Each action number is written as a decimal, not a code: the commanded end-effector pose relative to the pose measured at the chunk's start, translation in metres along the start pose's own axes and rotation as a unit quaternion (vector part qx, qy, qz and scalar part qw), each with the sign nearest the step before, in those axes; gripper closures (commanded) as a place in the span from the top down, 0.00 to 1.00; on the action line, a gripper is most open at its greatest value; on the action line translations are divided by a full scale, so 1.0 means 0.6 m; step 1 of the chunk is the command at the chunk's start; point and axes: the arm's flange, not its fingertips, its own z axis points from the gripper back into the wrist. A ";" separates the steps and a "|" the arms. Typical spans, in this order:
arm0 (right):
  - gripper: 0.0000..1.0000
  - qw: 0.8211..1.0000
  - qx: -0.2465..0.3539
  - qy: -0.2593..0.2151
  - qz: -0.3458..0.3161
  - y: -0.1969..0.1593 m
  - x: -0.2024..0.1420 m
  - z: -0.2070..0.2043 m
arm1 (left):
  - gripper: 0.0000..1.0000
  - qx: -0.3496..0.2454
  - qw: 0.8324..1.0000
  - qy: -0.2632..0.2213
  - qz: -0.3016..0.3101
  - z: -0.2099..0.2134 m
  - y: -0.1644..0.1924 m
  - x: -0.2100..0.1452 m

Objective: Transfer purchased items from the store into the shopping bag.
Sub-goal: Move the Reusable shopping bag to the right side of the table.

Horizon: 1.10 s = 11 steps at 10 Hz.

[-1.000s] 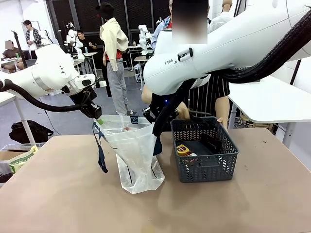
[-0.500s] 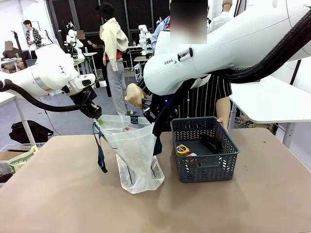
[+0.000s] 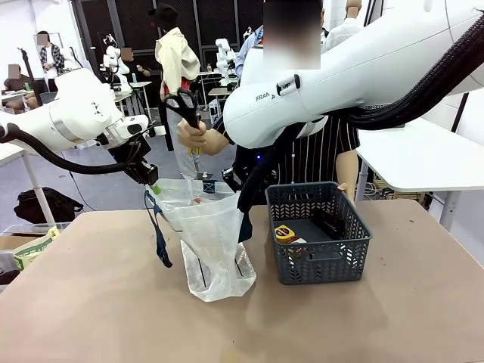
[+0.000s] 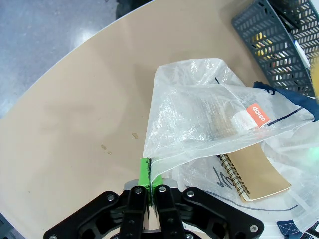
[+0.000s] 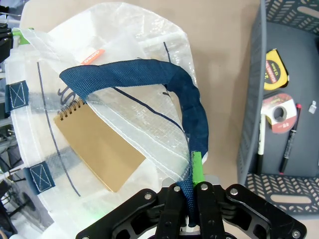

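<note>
Left gripper [image 4: 150, 185] clamps the shopping bag [image 4: 199, 114] rim, right gripper [image 5: 192, 188] its strap [image 5: 149, 74]; we must stretch the mouth nine-to-three o'clock.

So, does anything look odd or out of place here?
Nothing much. The left gripper and right gripper hold the bag open, a notebook inside; the tape measure lies in the basket. One handle dangles loose.

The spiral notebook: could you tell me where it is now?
Right wrist view, left half: the notebook lies inside the shopping bag, which stands beside the basket.
</note>
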 end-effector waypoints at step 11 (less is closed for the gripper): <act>0.00 1.000 0.005 0.002 -0.005 -0.005 0.001 0.001 | 0.00 0.004 1.000 0.002 0.004 0.005 0.003 -0.006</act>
